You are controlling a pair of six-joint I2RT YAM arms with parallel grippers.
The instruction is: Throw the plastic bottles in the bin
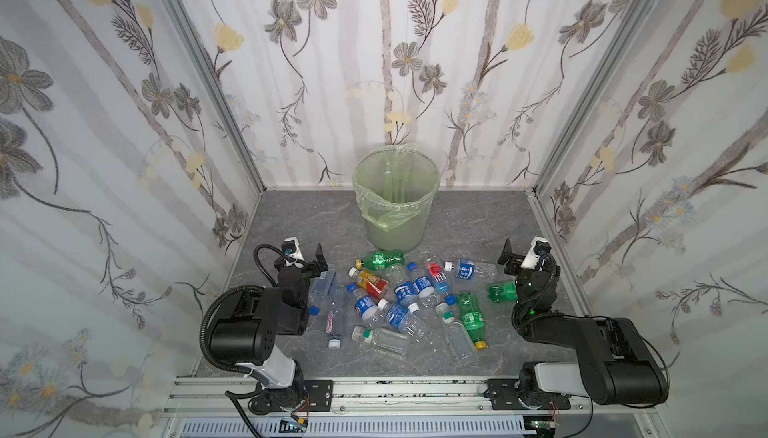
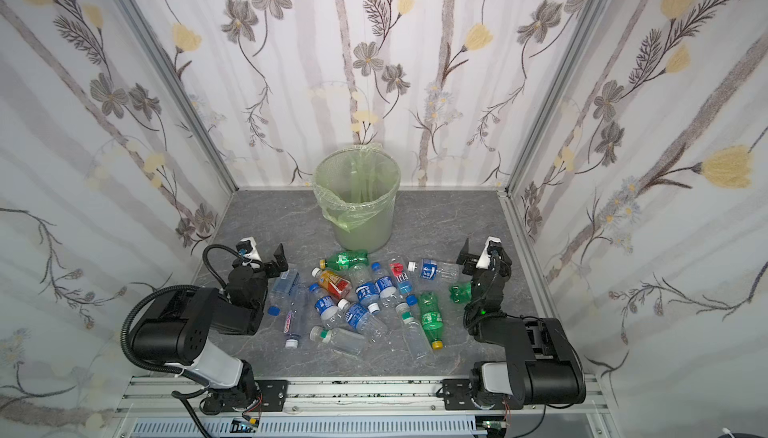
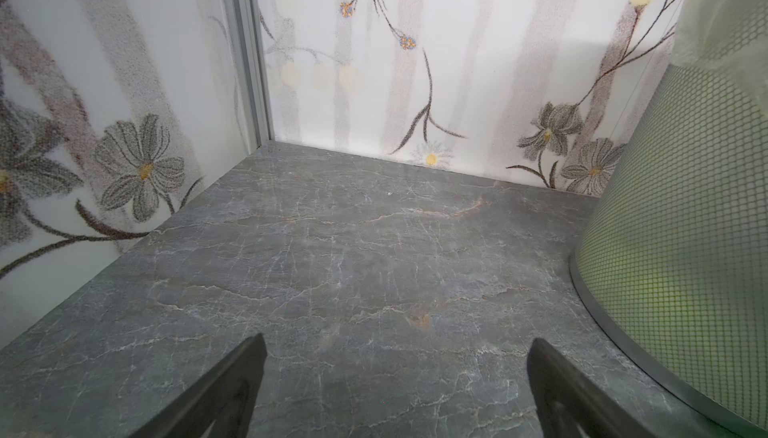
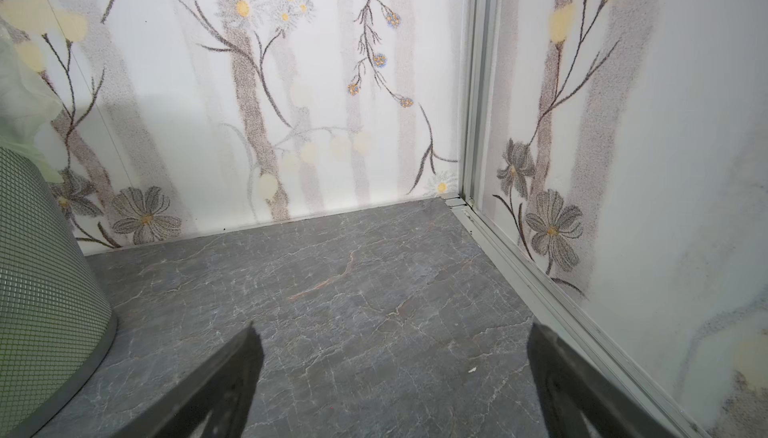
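Clear and green plastic bottles (image 1: 403, 290) lie flat, heaped on the veined grey counter (image 1: 291, 223), long axes pointing every way, just before the upright round mesh bin (image 1: 395, 228), green-lined. Left end effector (image 3: 397, 344) and right end effector (image 4: 395, 332) gape wide, empty.

Bright, even light here, just a faint soft shadow on the wall (image 3: 457, 82) beside the bin (image 3: 685, 207). Both top views bow at the edges; wrist views look soft and grainy.
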